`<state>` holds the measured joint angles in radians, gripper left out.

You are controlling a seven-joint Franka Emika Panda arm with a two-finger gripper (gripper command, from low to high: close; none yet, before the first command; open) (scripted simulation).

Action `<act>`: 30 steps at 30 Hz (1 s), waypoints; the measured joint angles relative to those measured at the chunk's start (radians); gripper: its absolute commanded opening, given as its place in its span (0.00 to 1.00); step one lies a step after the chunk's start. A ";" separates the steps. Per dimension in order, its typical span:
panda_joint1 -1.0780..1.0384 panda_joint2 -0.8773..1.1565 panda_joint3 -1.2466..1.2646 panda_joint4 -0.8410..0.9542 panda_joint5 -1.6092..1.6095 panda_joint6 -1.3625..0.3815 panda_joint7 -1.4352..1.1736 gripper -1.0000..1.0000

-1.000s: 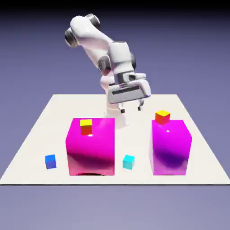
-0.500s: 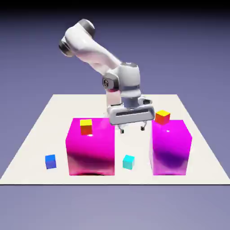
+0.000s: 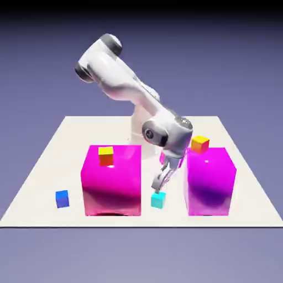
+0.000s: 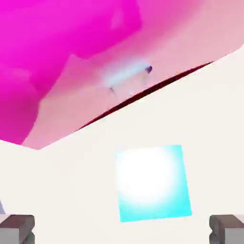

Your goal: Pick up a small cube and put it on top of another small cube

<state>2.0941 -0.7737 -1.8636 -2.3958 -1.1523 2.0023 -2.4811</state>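
Cubes [image 3: 158,200], four; blocks [image 3: 113,182], two; pincer [image 4: 122,229], one.

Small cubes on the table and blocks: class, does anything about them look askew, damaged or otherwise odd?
Nothing stands out as damaged or toppled. The cyan cube and the blue cube rest flat on the table. Two orange, yellow-topped cubes sit on the magenta blocks, one on each.

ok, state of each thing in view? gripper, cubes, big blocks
gripper: open, nothing between the fingertips
cyan cube: on the table, not gripped
dark blue cube: on the table
two yellow-topped orange cubes: each on a magenta block
two big magenta blocks: standing on the table
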 measured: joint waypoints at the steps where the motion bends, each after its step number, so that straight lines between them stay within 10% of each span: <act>1: 0.018 -0.020 -0.036 0.004 -0.033 0.011 0.014 0.50; 5: 0.090 -0.101 -0.181 0.021 -0.166 0.056 0.071 0.50; 6: 0.095 -0.107 -0.191 0.023 -0.175 0.059 0.075 0.00; 30: -0.586 0.287 0.348 0.142 0.335 0.112 0.274 0.00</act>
<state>1.5081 -0.4863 -1.5161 -2.2540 -0.8168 2.1141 -2.2066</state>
